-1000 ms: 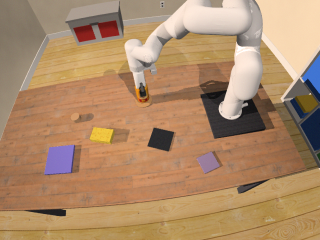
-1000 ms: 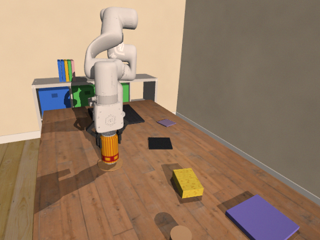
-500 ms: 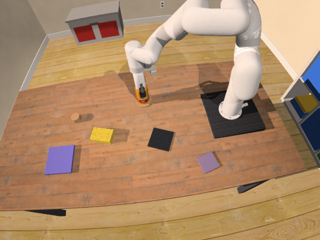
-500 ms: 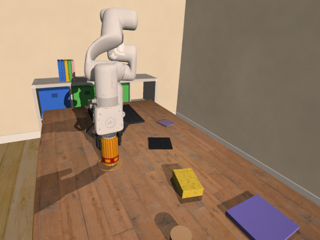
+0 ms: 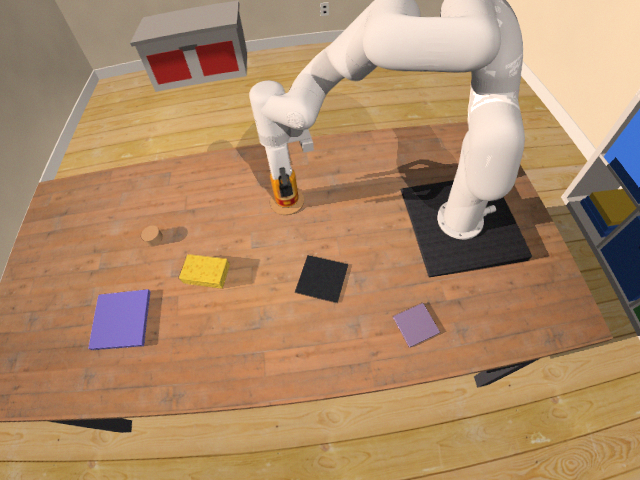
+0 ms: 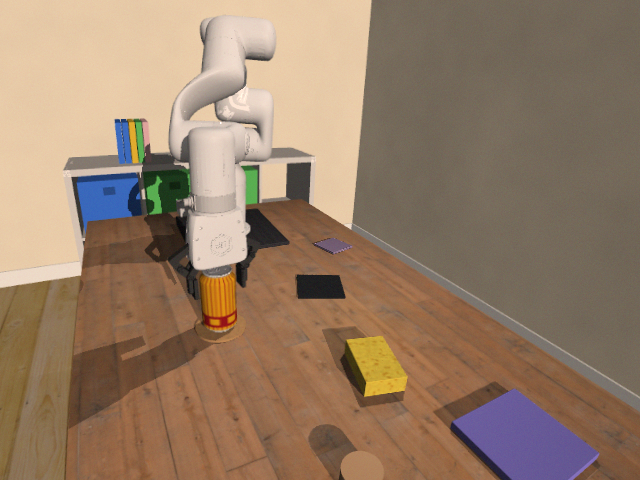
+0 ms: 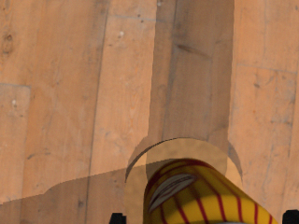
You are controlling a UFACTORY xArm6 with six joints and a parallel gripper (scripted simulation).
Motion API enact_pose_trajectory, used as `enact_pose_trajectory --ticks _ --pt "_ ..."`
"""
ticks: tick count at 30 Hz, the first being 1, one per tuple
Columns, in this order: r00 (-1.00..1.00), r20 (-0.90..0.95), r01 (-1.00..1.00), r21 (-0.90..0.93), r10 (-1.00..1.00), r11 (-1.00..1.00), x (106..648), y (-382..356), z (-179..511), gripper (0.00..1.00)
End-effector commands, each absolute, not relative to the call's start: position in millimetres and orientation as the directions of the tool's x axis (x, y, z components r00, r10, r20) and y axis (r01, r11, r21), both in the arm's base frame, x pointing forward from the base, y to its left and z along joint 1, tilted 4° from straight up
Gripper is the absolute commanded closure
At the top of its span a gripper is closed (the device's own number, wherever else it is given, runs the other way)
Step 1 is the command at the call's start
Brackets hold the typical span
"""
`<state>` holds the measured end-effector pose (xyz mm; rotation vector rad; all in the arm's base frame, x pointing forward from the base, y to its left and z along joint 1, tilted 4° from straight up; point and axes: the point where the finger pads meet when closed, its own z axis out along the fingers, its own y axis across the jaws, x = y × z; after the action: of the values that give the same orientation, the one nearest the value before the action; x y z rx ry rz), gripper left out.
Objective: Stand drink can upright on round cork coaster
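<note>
Exterior view: one can (image 6: 218, 302) upright on one cork coaster (image 6: 204, 333), end effector (image 6: 217, 279) spread wide, gripping nothing.

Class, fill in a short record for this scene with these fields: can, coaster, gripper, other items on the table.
can: orange-and-yellow striped drink can, upright on the coaster
coaster: round cork coaster, flat on the wooden table
gripper: gripper open, fingers either side of the can's upper part, holding nothing
other items: yellow sponge, black square mat, large purple pad, small mauve pad, small cork cylinder
</note>
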<state>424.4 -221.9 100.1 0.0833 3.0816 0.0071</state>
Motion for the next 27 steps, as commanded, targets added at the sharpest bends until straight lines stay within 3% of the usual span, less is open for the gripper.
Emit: enact_pose_trajectory --ticks 1,23,27 --pt "-0.997 -0.062 0.054 0.005 0.054 0.999 425.5 -222.5 101.6 0.0" --pt "-0.997 -0.062 0.054 0.005 0.054 0.999 425.5 -222.6 102.0 0.0" --pt "-0.997 -0.062 0.054 0.005 0.054 0.999 424.5 -223.0 130.7 0.0"
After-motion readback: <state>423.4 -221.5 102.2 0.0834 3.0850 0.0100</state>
